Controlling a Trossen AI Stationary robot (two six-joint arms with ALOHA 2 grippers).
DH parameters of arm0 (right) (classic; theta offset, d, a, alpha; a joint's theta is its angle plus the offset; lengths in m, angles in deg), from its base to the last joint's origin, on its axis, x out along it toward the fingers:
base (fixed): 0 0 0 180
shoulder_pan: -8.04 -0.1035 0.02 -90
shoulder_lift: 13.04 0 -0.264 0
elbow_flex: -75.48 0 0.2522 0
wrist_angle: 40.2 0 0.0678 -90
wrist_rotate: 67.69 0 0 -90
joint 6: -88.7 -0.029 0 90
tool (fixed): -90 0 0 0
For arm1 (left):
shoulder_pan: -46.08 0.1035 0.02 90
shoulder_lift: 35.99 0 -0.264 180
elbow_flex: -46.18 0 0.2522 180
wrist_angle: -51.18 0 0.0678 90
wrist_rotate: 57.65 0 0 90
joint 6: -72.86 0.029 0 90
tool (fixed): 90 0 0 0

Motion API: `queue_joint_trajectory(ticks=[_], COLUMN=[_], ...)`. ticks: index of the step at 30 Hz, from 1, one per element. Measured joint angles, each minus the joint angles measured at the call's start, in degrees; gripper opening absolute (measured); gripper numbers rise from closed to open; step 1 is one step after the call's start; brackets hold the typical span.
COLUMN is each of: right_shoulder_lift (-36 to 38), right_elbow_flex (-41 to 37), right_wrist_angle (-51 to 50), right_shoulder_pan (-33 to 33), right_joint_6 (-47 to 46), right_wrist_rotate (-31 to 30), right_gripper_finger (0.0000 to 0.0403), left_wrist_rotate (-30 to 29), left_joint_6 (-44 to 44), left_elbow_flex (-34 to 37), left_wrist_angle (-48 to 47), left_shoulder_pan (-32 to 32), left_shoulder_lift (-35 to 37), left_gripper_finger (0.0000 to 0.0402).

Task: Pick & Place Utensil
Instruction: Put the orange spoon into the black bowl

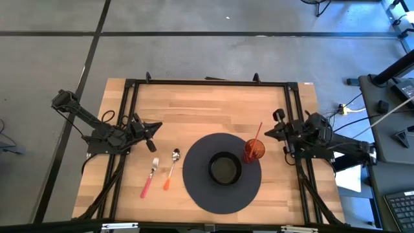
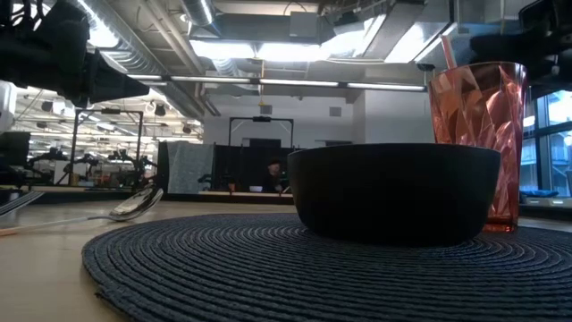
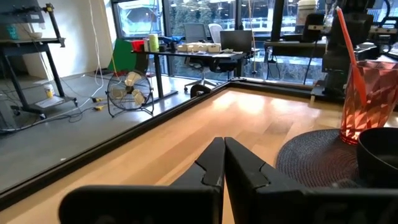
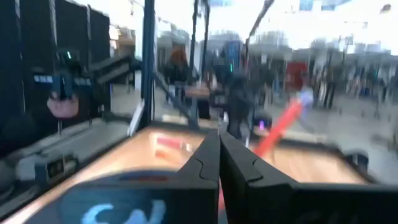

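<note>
A fork with a pink handle [image 1: 149,177] and a spoon with an orange handle [image 1: 171,169] lie flat on the wooden table, left of a round dark placemat [image 1: 222,173]. On the mat sit a black bowl [image 1: 225,169] and a red faceted cup [image 1: 253,150] with a red straw. The spoon's bowl [image 2: 134,204] shows in the low view, left of the black bowl [image 2: 393,192]. My left gripper [image 1: 157,127] is shut, hovering at the table's left, beyond the fork. My right gripper [image 1: 267,133] is shut, just right of the cup.
A black metal frame [image 1: 207,82] runs along the table's far edge and down both sides beneath the arms. Bare wood lies between the mat and the far edge. Beyond the table the left wrist view shows desks, chairs and a floor fan [image 3: 129,93].
</note>
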Motion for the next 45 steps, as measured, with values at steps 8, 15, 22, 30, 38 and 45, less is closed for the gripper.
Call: queue_joint_trajectory(ticks=[8,15,22,30,38,45], right_shoulder_lift=[0.0,0.0,0.0,0.0,0.0,0.0], right_elbow_flex=[-0.8,-0.8,-0.8,-1.2,-1.2,-1.2], right_wrist_angle=[-1.3,-1.7,-6.0,-6.6,-6.9,-6.9], right_shoulder_pan=[-8.0,-13.5,-13.7,-13.7,-13.4,-12.7], right_joint_6=[4.4,10.7,11.6,11.7,12.2,12.2], right_wrist_rotate=[-14.8,-21.8,-37.1,-37.0,-34.3,-34.3], right_gripper_finger=[0.0000,0.0000,0.0000,0.0005,0.0004,0.0016], left_wrist_rotate=[0.0,0.0,0.8,0.8,0.9,5.0], left_joint_6=[-1.1,-1.4,-2.4,-2.4,-2.4,-4.2], left_elbow_flex=[0.0,0.0,0.0,0.0,0.0,0.0], left_wrist_angle=[-1.6,-1.9,-3.0,-3.0,-3.0,-3.0], left_shoulder_pan=[0.0,0.0,0.0,0.0,0.0,0.0], left_shoulder_lift=[0.0,0.0,0.0,0.0,0.0,0.0], left_gripper_finger=[0.0003,0.0003,0.0003,0.0003,0.0003,0.0003])
